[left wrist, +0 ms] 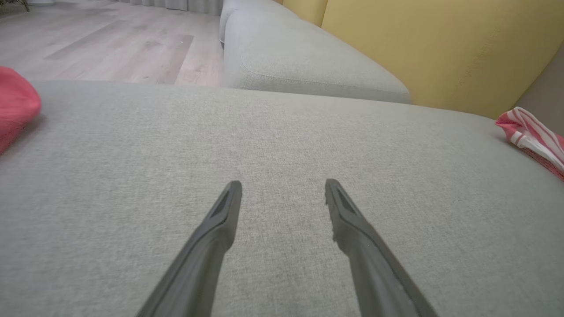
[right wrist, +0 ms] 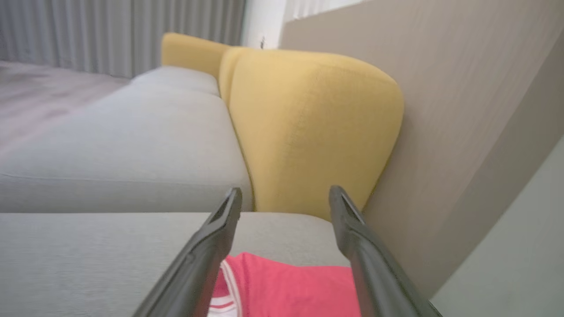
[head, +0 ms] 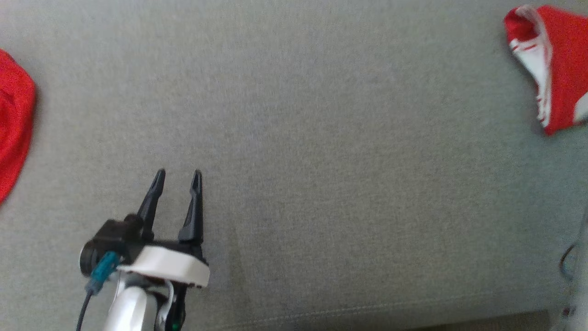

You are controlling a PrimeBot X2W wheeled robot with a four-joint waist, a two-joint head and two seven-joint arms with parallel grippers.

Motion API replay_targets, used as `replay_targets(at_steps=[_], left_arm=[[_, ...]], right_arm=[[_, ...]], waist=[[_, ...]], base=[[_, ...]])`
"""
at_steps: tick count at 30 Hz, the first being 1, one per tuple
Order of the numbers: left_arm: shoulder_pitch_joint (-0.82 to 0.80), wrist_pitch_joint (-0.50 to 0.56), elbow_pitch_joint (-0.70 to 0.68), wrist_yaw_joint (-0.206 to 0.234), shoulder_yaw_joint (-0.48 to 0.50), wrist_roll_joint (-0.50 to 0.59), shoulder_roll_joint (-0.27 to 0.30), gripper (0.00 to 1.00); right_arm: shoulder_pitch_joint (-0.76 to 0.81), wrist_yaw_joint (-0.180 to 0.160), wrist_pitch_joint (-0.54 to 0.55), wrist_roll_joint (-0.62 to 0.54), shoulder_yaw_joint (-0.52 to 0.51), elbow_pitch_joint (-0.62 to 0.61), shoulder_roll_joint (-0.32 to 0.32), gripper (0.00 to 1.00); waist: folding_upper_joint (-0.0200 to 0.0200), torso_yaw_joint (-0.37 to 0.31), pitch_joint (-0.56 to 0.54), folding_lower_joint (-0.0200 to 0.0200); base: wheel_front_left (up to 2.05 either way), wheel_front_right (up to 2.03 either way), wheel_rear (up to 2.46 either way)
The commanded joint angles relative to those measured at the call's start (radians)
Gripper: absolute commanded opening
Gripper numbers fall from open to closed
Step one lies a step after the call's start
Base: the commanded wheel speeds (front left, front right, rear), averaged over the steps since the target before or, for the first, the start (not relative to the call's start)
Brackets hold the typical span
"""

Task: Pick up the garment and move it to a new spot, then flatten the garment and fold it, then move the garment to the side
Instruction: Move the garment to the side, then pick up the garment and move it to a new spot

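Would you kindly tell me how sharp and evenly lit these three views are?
Head view: even light, mildly soft, a faint shadow beside the striped garment. Left wrist view: wide-angle bowing of the sofa seat, left end effector crisp. Right wrist view: yellow backrest slightly soft.

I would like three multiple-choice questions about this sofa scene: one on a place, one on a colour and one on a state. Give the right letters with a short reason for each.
1. In the head view, where does the red-and-white garment lie?
A. upper right corner
B. bottom centre
C. middle of the seat

2. What colour is the back cushion?
A. blue
B. yellow
C. black

3. How is the left gripper?
A. shut on cloth
B. shut, empty
C. open, empty

Answers:
1 A: it lies at the upper right on the grey seat.
2 B: the right wrist view shows it yellow.
3 C: its jaws stand apart over bare fabric.
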Motion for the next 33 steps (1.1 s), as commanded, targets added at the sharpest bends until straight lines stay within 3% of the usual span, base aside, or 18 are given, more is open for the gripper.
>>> replay_targets(at_steps=[1, 7, 12, 21, 27, 33], left_arm=[[0.001, -0.005, -0.027, 0.004, 0.04, -0.007, 0.003, 1.0], [0.043, -0.005, -0.011, 0.019, 0.026, -0.032, 0.003, 1.0], [0.09, -0.005, 0.006, 0.032, 0.037, -0.028, 0.003, 1.0], [0.139, -0.005, 0.031, 0.025, 0.061, -0.015, 0.003, 1.0], [0.142, -0.005, 0.04, 0.015, 0.069, -0.014, 0.003, 1.0], [0.136, -0.005, 0.037, 0.017, 0.064, -0.017, 0.003, 1.0]], right_arm=[[0.026, -0.001, -0.012, 0.035, 0.039, -0.069, 0.004, 1.0], [0.361, -0.001, -0.01, 0.198, 0.111, -0.32, 0.041, 1.0], [0.552, -0.001, -0.053, 0.305, 0.18, -0.379, 0.08, 1.0], [0.714, -0.001, -0.205, 0.294, 0.284, -0.212, 0.101, 1.0], [0.714, -0.001, -0.246, 0.275, 0.287, -0.089, 0.104, 1.0], [0.696, -0.001, -0.252, 0.278, 0.303, -0.052, 0.104, 1.0]], waist=[[0.0, -0.006, -0.086, 0.0001], [0.0, 0.037, -0.192, 0.0001], [0.0, 0.052, -0.252, 0.0001], [0.0, 0.107, -0.283, 0.0001], [0.0, 0.118, -0.285, 0.0001], [0.0, 0.117, -0.285, 0.0001]], base=[[0.0, 0.0, 0.0], [0.0, 0.0, 0.0], [0.0, 0.0, 0.0], [0.0, 0.0, 0.0], [0.0, 0.0, 0.0], [0.0, 0.0, 0.0]])
